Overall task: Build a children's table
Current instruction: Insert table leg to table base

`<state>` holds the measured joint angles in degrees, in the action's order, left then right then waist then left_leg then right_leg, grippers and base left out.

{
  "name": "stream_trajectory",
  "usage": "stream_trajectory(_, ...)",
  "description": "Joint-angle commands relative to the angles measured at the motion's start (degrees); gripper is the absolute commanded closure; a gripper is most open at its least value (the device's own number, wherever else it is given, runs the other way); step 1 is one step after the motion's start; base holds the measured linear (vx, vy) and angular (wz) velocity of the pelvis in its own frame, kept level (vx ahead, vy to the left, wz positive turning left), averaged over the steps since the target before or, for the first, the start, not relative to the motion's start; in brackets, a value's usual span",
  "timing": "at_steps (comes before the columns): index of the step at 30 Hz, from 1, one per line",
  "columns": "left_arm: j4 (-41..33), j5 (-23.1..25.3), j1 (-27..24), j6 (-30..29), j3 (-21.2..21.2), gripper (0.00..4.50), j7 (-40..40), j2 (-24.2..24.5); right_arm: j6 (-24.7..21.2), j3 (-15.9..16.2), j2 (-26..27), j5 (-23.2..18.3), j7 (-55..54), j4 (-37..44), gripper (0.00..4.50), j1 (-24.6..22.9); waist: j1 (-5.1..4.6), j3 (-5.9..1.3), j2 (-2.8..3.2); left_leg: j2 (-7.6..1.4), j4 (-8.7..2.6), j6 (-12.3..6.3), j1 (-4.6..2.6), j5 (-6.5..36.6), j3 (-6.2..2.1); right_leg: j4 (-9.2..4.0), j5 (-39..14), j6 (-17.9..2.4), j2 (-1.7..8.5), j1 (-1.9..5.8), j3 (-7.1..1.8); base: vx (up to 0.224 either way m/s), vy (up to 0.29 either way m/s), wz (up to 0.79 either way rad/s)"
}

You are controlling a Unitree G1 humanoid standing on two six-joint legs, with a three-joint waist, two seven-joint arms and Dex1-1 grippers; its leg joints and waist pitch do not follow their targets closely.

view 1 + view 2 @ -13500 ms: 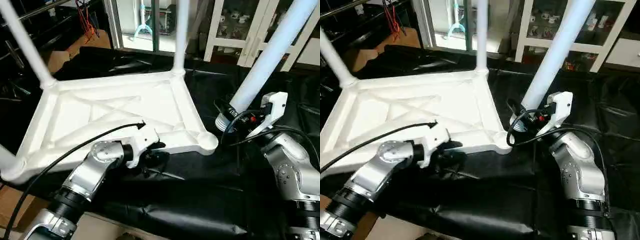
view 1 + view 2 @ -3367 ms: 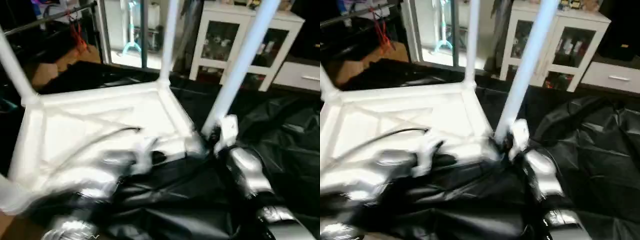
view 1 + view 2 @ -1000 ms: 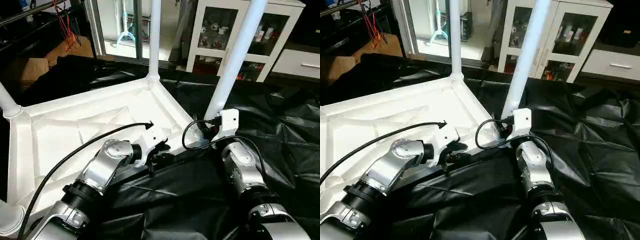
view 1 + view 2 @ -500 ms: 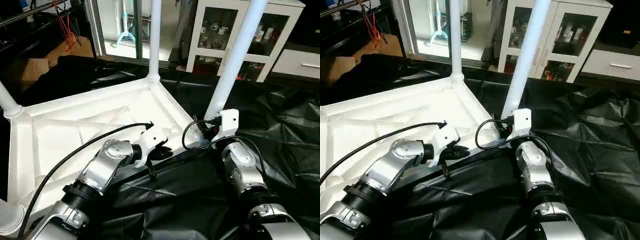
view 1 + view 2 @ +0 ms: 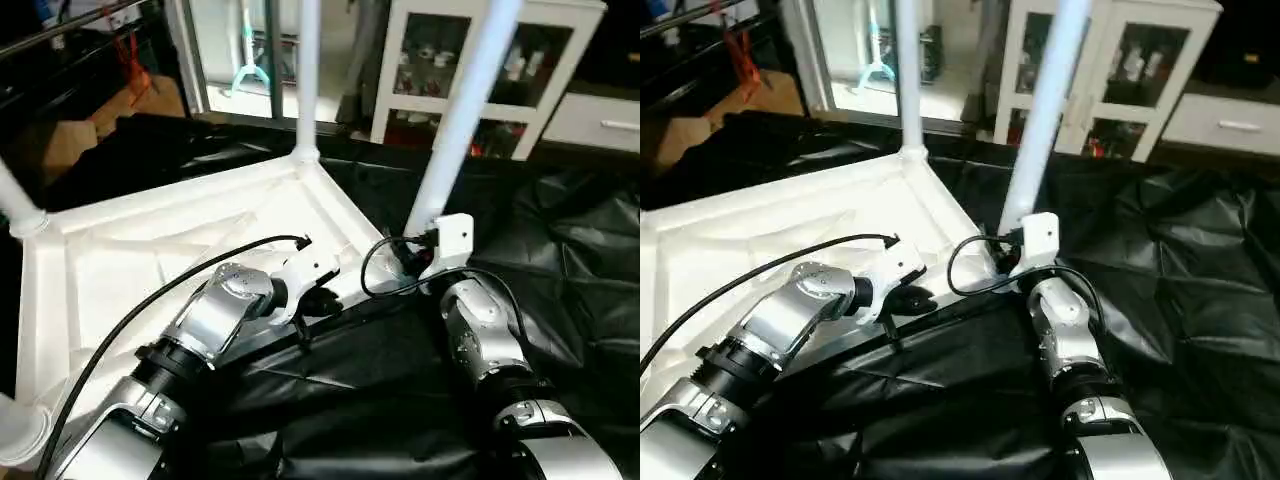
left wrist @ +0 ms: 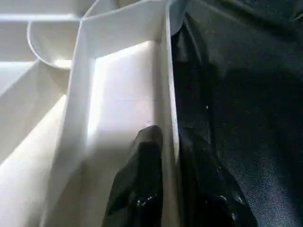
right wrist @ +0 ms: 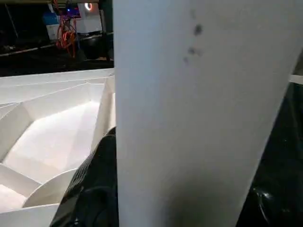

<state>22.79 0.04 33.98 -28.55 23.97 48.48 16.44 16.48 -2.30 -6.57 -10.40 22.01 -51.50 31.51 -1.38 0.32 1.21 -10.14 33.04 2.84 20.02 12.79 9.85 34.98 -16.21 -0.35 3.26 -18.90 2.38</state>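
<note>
The children's table lies upside down on a black sheet, its white tabletop (image 5: 130, 260) showing the ribbed underside. One leg (image 5: 306, 70) stands in the far corner socket, and another leg (image 5: 12, 195) rises at the left. My left gripper (image 5: 318, 300) is at the near rim (image 6: 165, 94). Its black fingers (image 6: 144, 170) are shut on that rim, one inside the wall and one outside. My right gripper (image 5: 412, 262) is shut on the foot of a third leg (image 5: 455, 120), which stands upright at the near right corner socket. One finger (image 7: 92, 184) shows beside that leg (image 7: 199, 118).
The crinkled black sheet (image 5: 400, 400) covers the work surface around the tabletop. A white glass-door cabinet (image 5: 540, 70) stands behind on the right and a cardboard box (image 5: 60, 140) behind on the left. A black cable (image 5: 150, 300) arcs over the tabletop to my left wrist.
My left gripper's fingers have closed on the tabletop's near rim, and its wrist has shifted slightly. The right gripper holds the leg as before. The camera has tilted a little.
</note>
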Motion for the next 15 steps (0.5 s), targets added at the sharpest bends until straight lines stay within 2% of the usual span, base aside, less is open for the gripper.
stream_trajectory(1,1.9,2.9,0.0,-1.0,-0.5,3.45,-1.4,1.8,-3.1,2.5,0.2,3.4,1.9,-5.7,2.54,-4.4,-0.07,-1.19,0.69,-3.54,-3.45,-4.42,0.04,3.0,-1.19,-3.42,14.3,-16.5,5.08,1.5,-2.65,0.0,0.0,0.0)
stream_trajectory(4,1.4,3.1,0.3,-1.9,0.4,3.28,-1.3,2.4,-2.9,2.5,0.2,3.5,1.9,-5.9,2.54,-4.2,-0.1,-1.29,0.67,-3.59,-3.32,-5.39,0.08,1.2,-1.26,-3.16,17.0,-16.4,5.02,1.53,-2.53,0.0,0.0,0.0)
stream_trajectory(8,1.3,3.2,0.8,-3.2,0.6,3.12,-1.0,2.5,-2.6,2.2,0.2,3.6,1.8,-6.6,2.54,-3.6,-0.21,-1.35,0.8,-3.66,-3.3,-5.66,-0.07,1.4,-1.29,-3.11,17.2,-16.9,4.97,1.46,-2.46,0.0,0.0,0.0)
stream_trajectory(10,1.6,3.1,0.9,-3.2,0.4,3.46,-1.1,2.4,-2.6,2.2,0.3,3.6,1.7,-6.8,2.54,-3.5,-0.24,-1.33,0.95,-3.65,-3.3,-5.6,-0.06,1.8,-1.25,-3.19,17.1,-17.1,5.0,1.47,-2.46,0.0,0.0,0.0)
stream_trajectory(13,1.9,2.9,0.8,-3.3,0.0,3.49,-1.1,2.5,-2.5,2.1,0.3,3.6,1.7,-6.8,2.54,-3.5,-0.21,-1.21,0.96,-3.75,-3.48,-5.11,-0.13,3.3,-1.24,-3.35,14.7,-17.2,5.0,1.36,-2.46,0.0,0.0,0.0)
stream_trajectory(15,1.9,2.9,0.7,-3.4,0.1,3.78,-1.1,2.6,-2.5,2.1,0.3,3.5,1.7,-6.8,2.54,-3.6,-0.22,-1.16,0.96,-3.75,-3.53,-4.85,-0.1,3.8,-1.25,-3.4,13.7,-17.2,4.97,1.35,-2.48,0.0,0.0,0.0)
